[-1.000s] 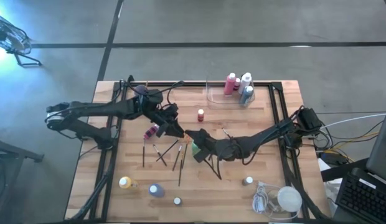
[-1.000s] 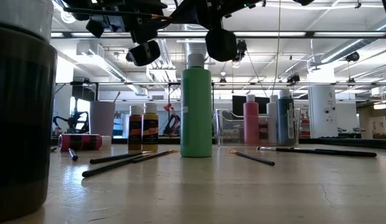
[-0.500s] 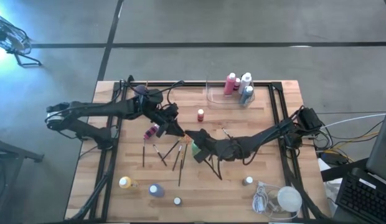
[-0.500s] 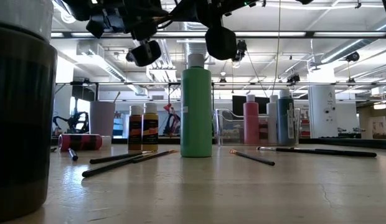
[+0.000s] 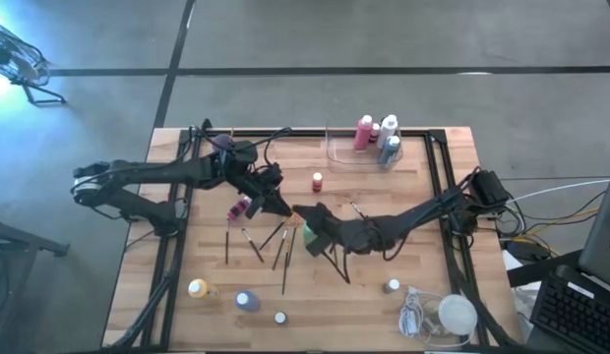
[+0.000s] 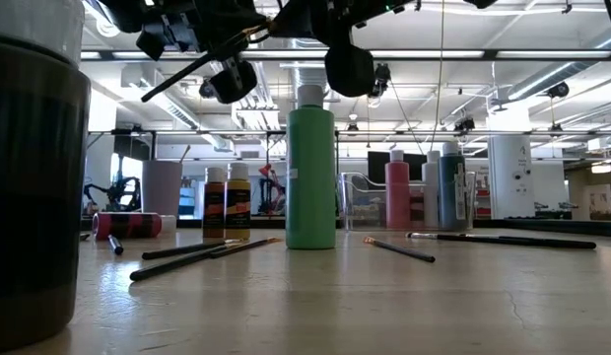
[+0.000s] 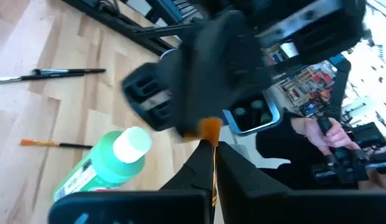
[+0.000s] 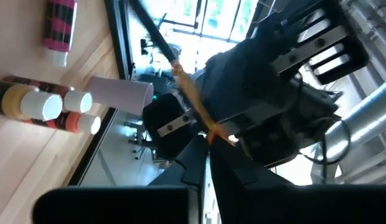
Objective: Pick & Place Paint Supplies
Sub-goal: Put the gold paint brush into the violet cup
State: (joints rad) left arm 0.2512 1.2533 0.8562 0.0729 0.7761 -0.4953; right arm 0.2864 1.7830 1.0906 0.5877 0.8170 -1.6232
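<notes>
In the low view, loose paintbrushes (image 6: 192,254) lie on the surface (image 6: 384,296) before the upright green bottle (image 6: 311,177). Above it, the left pincer (image 5: 282,208) and right pincer (image 5: 303,216) meet, both clamped on one raised paintbrush (image 6: 202,59).

The wooden tabletop (image 5: 423,206) stands on a grey concrete floor (image 5: 315,39) crossed by dark seams. A black keyboard (image 5: 573,313) sits off its corner, beside loose cables (image 5: 551,211). Beyond the table, the hall is bright, with white ceiling beams (image 6: 503,59), a round white pillar (image 6: 510,176) and tall windows (image 6: 123,168).
</notes>
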